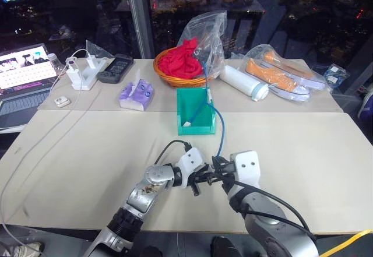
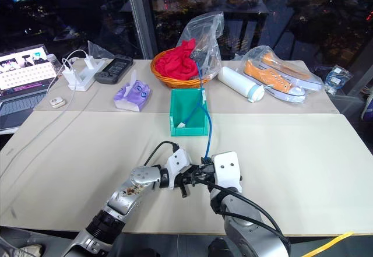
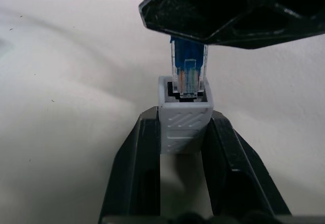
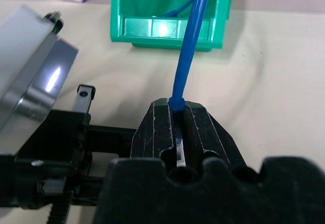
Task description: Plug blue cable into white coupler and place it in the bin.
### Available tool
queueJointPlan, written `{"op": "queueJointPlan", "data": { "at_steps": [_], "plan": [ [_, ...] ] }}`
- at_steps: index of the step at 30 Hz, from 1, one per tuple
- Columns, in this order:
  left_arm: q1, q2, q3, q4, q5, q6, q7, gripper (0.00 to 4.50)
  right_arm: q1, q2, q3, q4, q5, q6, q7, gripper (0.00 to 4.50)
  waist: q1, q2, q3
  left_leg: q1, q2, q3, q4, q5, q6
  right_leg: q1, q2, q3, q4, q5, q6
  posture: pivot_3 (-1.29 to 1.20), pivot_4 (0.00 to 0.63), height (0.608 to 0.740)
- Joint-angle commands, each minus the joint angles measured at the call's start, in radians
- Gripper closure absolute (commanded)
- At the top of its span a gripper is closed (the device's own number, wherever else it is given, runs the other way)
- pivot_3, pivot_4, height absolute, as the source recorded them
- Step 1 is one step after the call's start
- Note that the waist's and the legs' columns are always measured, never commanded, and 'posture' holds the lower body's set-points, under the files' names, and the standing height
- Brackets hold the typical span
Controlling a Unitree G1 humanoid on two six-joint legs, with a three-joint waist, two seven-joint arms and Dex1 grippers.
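Left wrist view: blue cable (image 3: 188,64) plug partly inside white coupler (image 3: 184,120).

Blue cable (image 4: 190,56), white ribbed coupler (image 3: 184,120), teal-green bin (image 1: 196,111), black fingers (image 3: 134,168).

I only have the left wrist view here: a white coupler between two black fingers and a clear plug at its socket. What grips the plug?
Observer: The right gripper, shut on the blue cable just behind the plug.
Operator: Where does the cable's far end go?
Observer: It arcs up over the rim into the bin.
Operator: Is the left gripper resting on the table?
Observer: No, both grippers meet above it, in front of the bin.
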Motion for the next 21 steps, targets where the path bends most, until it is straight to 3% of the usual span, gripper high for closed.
{"op": "queueJointPlan", "data": {
  "at_steps": [1, 10, 21],
  "plan": [
    [-0.004, 0.000, -0.004, -0.030, -0.006, -0.001, -0.004, 3.85, 0.019, -0.012, 0.036, 0.030, -0.026, -0.033, 0.032, 4.50, 0.000, 0.000, 0.000, 0.000, 0.000, 0.000, 0.000, 0.000, 0.000, 0.000, 0.000, 0.000, 0.000, 0.000, 0.000, 0.00, 0.150, 0.722],
    [-0.018, 0.004, 0.007, -0.019, -0.011, -0.001, -0.007, 3.85, 0.117, -0.067, 0.018, 0.074, -0.072, -0.092, 0.083, 4.50, 0.001, -0.001, -0.001, 0.000, 0.000, 0.000, 0.000, 0.000, 0.000, 0.001, 0.000, 0.000, 0.000, 0.000, 0.000, 0.00, 0.150, 0.722],
    [-0.028, -0.003, 0.018, -0.004, -0.008, -0.006, 0.003, 3.85, 0.142, -0.131, 0.133, 0.235, -0.148, -0.001, 0.154, 4.50, 0.004, -0.011, -0.013, 0.002, 0.000, 0.000, 0.000, 0.000, 0.000, 0.003, 0.000, 0.000, -0.001, 0.000, 0.000, 0.00, 0.150, 0.722]
  ]
}}
